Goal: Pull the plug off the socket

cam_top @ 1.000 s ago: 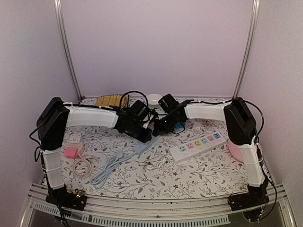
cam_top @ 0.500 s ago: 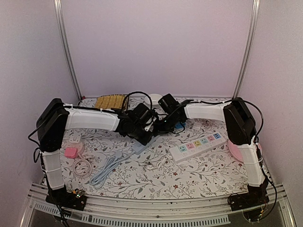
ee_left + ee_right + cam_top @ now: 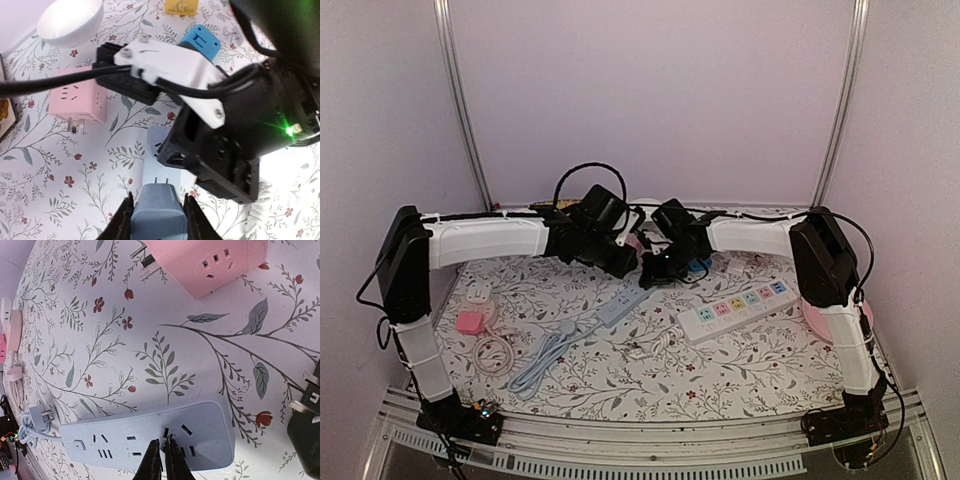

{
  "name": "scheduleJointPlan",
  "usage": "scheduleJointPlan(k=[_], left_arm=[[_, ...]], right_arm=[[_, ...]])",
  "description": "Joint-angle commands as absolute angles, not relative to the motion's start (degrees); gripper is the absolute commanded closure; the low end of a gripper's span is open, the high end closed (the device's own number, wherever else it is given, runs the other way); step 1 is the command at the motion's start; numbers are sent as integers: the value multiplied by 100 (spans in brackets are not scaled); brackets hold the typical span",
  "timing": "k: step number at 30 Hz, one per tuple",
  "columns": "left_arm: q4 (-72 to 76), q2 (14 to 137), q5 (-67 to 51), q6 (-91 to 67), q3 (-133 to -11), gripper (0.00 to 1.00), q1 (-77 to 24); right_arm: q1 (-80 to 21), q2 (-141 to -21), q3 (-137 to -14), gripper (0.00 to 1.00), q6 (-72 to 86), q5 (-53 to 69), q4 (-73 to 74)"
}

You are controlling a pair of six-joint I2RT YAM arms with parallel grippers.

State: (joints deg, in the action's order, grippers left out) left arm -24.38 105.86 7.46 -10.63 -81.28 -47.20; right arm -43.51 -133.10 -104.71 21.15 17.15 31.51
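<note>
My left gripper point(image 3: 158, 200) is shut on a grey-blue plug point(image 3: 159, 215). Its two prongs are bare and hang clear above the pale blue power strip point(image 3: 159, 150). In the top view the left gripper point(image 3: 623, 258) is raised above the strip's far end point(image 3: 620, 308). My right gripper point(image 3: 161, 442) is shut, with its tips pressed on the strip's face point(image 3: 125, 440) among the socket holes. In the top view the right gripper point(image 3: 655, 272) sits just right of the left one.
A pink cube socket point(image 3: 210, 260) and a white bowl point(image 3: 70, 20) lie behind the strip. A black adapter point(image 3: 307, 440) lies right of the strip. A white multi-colour strip point(image 3: 738, 308), a pink plate point(image 3: 817, 318) and a coiled cable point(image 3: 495, 352) lie around it.
My left gripper has risen and moved back with the plug, which has come out of the blue strip. The right gripper has stayed pressed on the strip.
</note>
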Motion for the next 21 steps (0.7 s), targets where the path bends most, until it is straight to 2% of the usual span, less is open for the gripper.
scheduleJointPlan(k=[1, 9, 15, 21], left_arm=[[-2399, 10460, 328, -1497, -8004, 93, -4182], [-2043, 10486, -600, -2197, -7509, 90, -3314], [-1690, 10898, -1356, -2684, -7452, 89, -2760], [-1579, 11378, -1770, -2733, -7697, 85, -2639]], right_arm=[[-4388, -13876, -10176, 93, 2061, 1121, 4170], [-4363, -13103, -10790, 91, 2035, 970, 4002], [-4246, -12406, -10841, 82, 2128, 785, 3666], [-4164, -11694, -10654, 75, 2269, 532, 3435]])
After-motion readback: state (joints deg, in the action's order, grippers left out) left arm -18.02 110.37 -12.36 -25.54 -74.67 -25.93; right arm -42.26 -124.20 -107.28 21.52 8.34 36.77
